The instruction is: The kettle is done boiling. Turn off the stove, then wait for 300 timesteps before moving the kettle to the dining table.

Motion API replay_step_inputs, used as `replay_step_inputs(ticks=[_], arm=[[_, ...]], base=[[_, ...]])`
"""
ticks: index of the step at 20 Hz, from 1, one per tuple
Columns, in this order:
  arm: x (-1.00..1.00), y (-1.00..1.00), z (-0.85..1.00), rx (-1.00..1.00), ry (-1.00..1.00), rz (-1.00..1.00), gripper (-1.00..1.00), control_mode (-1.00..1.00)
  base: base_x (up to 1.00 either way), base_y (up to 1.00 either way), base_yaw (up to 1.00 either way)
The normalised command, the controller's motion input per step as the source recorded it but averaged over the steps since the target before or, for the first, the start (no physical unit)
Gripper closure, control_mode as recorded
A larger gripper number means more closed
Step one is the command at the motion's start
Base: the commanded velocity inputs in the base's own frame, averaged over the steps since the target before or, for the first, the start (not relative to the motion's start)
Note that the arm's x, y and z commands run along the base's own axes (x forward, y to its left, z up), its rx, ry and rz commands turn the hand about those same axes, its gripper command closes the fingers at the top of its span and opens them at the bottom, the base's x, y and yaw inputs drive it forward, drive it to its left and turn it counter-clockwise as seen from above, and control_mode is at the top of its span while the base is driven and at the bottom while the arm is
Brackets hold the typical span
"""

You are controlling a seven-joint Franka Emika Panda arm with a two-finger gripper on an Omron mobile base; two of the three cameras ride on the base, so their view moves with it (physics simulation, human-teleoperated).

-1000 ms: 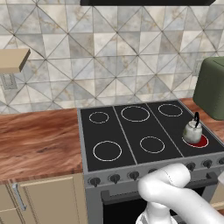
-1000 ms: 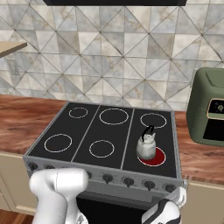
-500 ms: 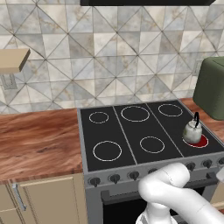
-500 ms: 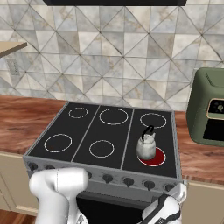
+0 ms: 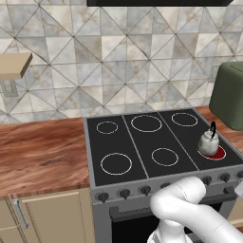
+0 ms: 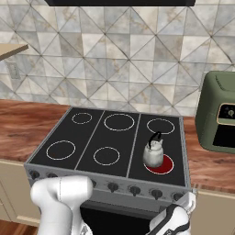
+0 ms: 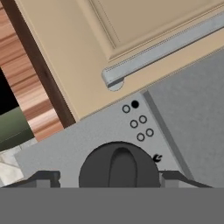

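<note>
The small silvery kettle (image 5: 208, 141) (image 6: 153, 153) with a black arched handle stands upright on the stove's front right burner (image 6: 163, 167), which glows red. The stove (image 5: 142, 147) (image 6: 105, 137) is a black glass cooktop with white rings and a grey front carrying a row of dark knobs. My gripper (image 7: 109, 177) is low at the stove's right front corner. It is open, one fingertip on each side of a dark round knob (image 7: 119, 168), with a narrow gap on the left. The hand's white body (image 6: 172, 220) shows below the knob row. The dining table is out of view.
A green boxy appliance (image 5: 230, 95) (image 6: 220, 119) stands on the wood counter right of the stove. Wood counter (image 5: 42, 152) runs to the left. A beige cabinet door (image 7: 131, 35) with a metal bar handle (image 7: 162, 52) adjoins the stove front. A small shelf (image 5: 12, 64) hangs on the left wall.
The hand has edged slightly up toward the stove front at the right knob. The kettle and the red burner look the same.
</note>
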Motion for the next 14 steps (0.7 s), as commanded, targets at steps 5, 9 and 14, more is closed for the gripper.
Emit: replay_step_inputs(ticks=[5,9,14], arm=[[-0.08,0.0,-0.02,0.0,-0.01,-0.01,1.0,-1.0],[-0.26,0.0,-0.03,0.01,-0.04,-0.06,1.0,-1.0],[-0.03,-0.11,0.0,0.06,0.0,-0.01,1.0,-1.0]], base=[[0.0,0.0,0.0],[0.0,0.0,0.0],[0.0,0.0,0.0]])
